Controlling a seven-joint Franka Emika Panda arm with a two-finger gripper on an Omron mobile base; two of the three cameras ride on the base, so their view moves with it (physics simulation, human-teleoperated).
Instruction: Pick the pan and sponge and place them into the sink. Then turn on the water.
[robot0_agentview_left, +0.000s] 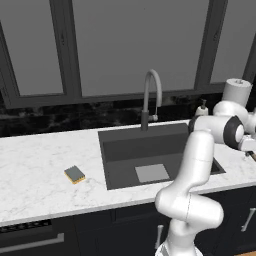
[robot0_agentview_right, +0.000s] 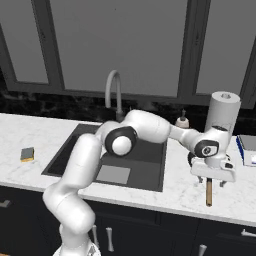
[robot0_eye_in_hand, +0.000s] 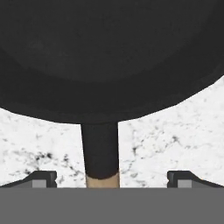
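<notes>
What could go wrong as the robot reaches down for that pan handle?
The open gripper straddles the pan's thin handle; gripped that far from the heavy bowl, the pan may tip or twist. The paper towel roll stands close behind the arm and might get knocked over during the lift.

Glossy white rounded arm (robot0_agentview_right: 80, 165) segments with dark joint caps.
</notes>
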